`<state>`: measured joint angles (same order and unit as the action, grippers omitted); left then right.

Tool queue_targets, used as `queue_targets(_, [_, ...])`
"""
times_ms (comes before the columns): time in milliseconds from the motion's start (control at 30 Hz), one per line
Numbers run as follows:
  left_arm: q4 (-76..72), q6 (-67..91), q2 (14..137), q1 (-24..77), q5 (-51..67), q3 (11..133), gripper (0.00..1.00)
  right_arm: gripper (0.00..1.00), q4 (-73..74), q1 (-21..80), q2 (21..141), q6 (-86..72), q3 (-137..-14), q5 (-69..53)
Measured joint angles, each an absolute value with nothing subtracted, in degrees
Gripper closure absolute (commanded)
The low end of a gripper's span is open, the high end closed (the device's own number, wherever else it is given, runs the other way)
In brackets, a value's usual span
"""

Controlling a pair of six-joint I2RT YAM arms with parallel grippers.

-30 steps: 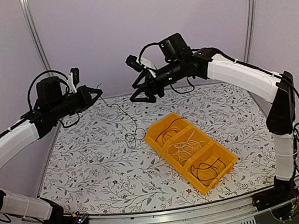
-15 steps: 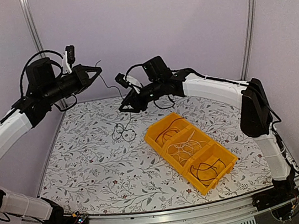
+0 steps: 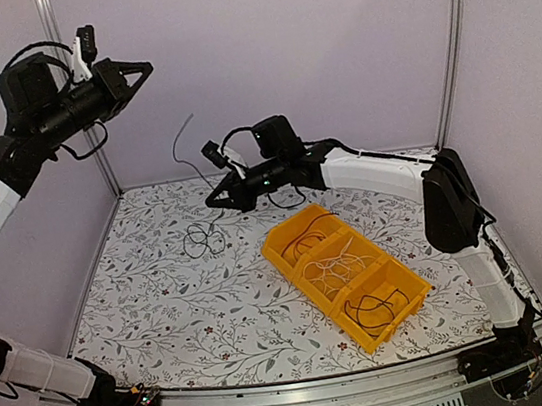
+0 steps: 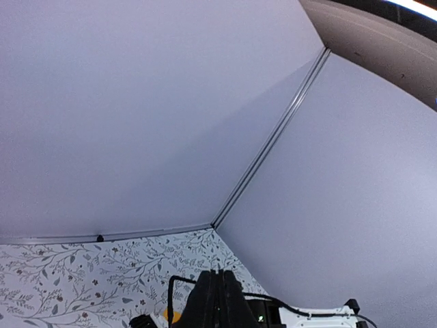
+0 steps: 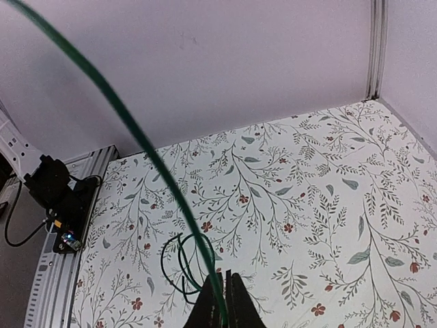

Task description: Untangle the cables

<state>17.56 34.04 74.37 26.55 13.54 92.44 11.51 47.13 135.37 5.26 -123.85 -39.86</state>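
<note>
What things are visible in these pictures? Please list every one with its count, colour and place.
loose cable: one as far as shows, dark, its coils hanging in the air left of the bin, a strand rising through the right hand
dark cable: one, far compartment of the bin
white cable: one, middle compartment
black cable: one, near compartment
bin: one, yellow, three compartments, right of centre
table: one, white floral top
left hand: black, shut, raised high at left, nothing seen in it
right hand: black, shut on the loose cable, low over the far centre
</note>
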Motion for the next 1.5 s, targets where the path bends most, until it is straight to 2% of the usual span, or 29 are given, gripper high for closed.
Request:
queue_targets(100, [14.5,34.1,74.6,26.5,12.5,99.0,1.00,0.91,13.2,46.9,136.2,5.0,-122.0,-39.6])
queue_targets(200, [11.3,34.2,74.0,26.5,12.1,103.0,1.00,0.96,15.1,46.7,138.0,5.1,-120.2,-39.5])
queue_targets(400, [10.3,33.6,74.0,26.6,11.1,104.9,1.00,0.99,17.6,46.5,139.3,5.3,-119.4,-39.7])
queue_targets(467, [11.6,32.5,73.9,26.6,9.6,103.7,0.93,1.00,17.7,46.5,139.3,5.4,-119.7,-40.3])
queue_targets(567, [13.1,30.7,71.4,26.6,6.2,96.0,0.78,1.00,19.1,46.5,139.3,5.7,-121.1,-41.8])
queue_targets(667, [14.4,30.7,66.6,26.6,1.4,81.1,0.72,1.00,19.7,46.5,139.2,5.8,-123.0,-43.0])
queue_targets(833, [13.5,29.7,56.9,26.7,0.6,58.5,0.63,1.00,19.7,46.4,137.1,4.9,-123.5,-43.6])
queue_targets(1000, [10.1,26.1,48.6,29.3,1.3,47.8,0.46,1.00,19.7,46.4,133.7,2.5,-124.6,-42.7])
queue_targets(1100, [8.2,22.8,47.7,31.6,1.0,44.9,0.45,1.00,19.7,46.4,131.7,1.1,-126.1,-42.6])
queue_targets(1267, [5.2,19.6,52.0,33.4,-0.6,40.4,0.51,1.00,19.6,46.3,128.6,-0.5,-126.7,-42.8])
queue_targets(1400, [4.9,21.4,57.5,33.5,-4.5,38.7,0.53,1.00,19.6,46.3,127.2,-0.6,-126.9,-43.5])
queue_targets(1500, [3.2,24.5,59.5,33.5,-6.7,36.8,0.50,1.00,19.7,46.3,126.6,-0.5,-126.9,-44.0])
